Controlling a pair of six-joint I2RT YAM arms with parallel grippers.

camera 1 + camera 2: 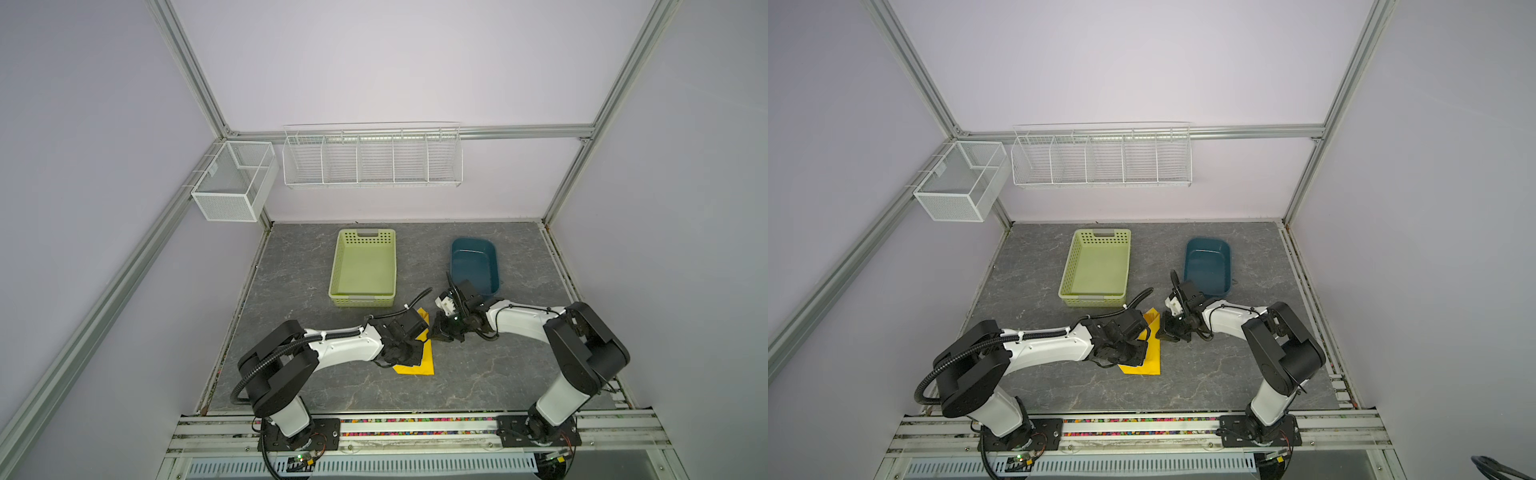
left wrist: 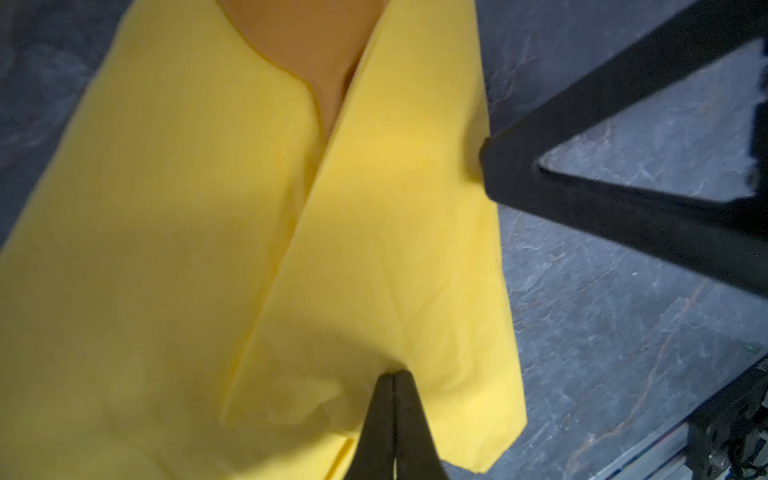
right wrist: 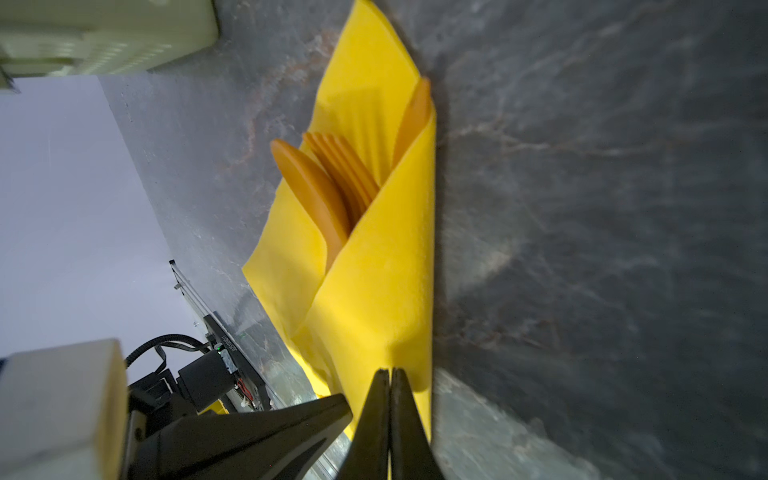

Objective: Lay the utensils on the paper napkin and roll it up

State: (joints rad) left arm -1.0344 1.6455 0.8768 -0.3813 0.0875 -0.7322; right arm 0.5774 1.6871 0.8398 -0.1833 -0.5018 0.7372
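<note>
Yellow paper napkin (image 3: 374, 291) lies on the tabletop (image 1: 478, 374) between the arms, folded over the orange utensils (image 3: 349, 183). The spoon (image 3: 316, 195), fork (image 3: 345, 162) and knife (image 3: 415, 112) poke from its open end. Placing looks done, but the roll seems loose and unfinished. Closed tight, the left jaws press the flap. The right jaws, also closed, touch its edge, and whether either pinches paper is unclear. The green basket (image 1: 363, 266) and blue tub (image 1: 474, 264) hold nothing.

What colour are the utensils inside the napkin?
The utensils are orange; the right wrist view shows them best.
</note>
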